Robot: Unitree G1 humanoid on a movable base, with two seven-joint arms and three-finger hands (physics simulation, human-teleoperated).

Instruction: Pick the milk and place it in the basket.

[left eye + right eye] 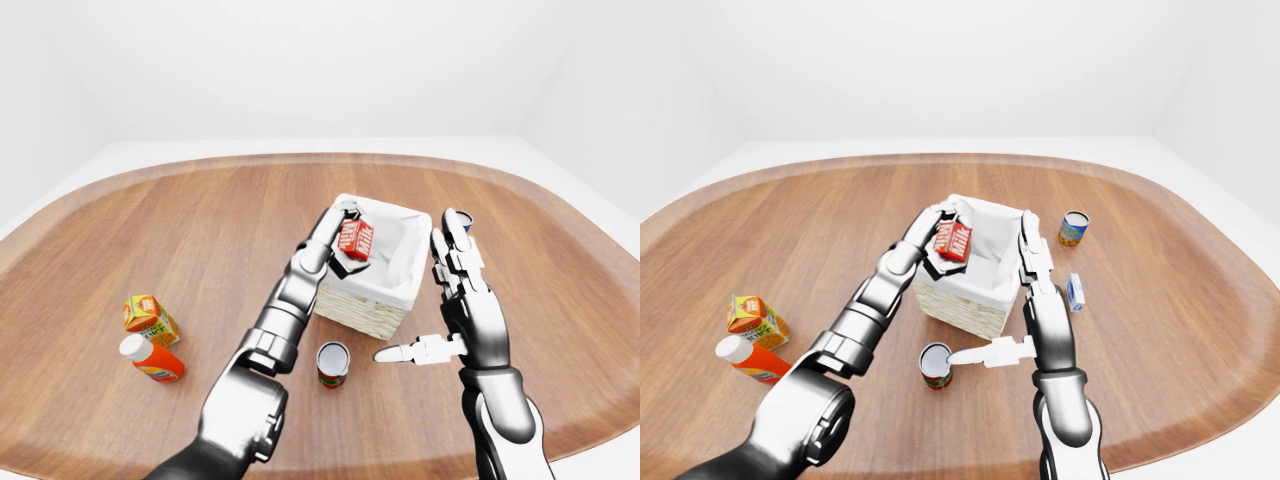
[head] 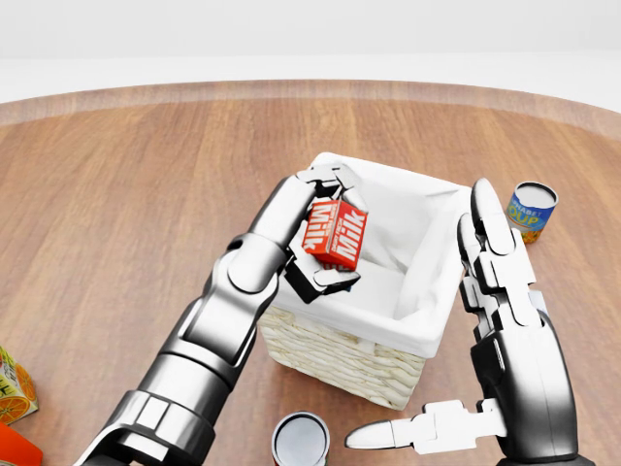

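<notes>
Milk (image 2: 336, 234) inside basket (image 2: 340, 356), hand-held (image 2: 320, 233).

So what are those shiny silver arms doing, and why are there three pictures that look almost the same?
Those arms belong to a pretend robot inside a computer world. The three pictures come from cameras on its head, looking down over its own arms.

Its left hand is closed around a red milk carton, holding it over a white-lined basket on a wooden table. Its right hand is open beside the basket, holding nothing.

Also on the table: an open can near the basket, a soup can, a small blue-and-white box, an orange juice carton and an orange bottle.
</notes>
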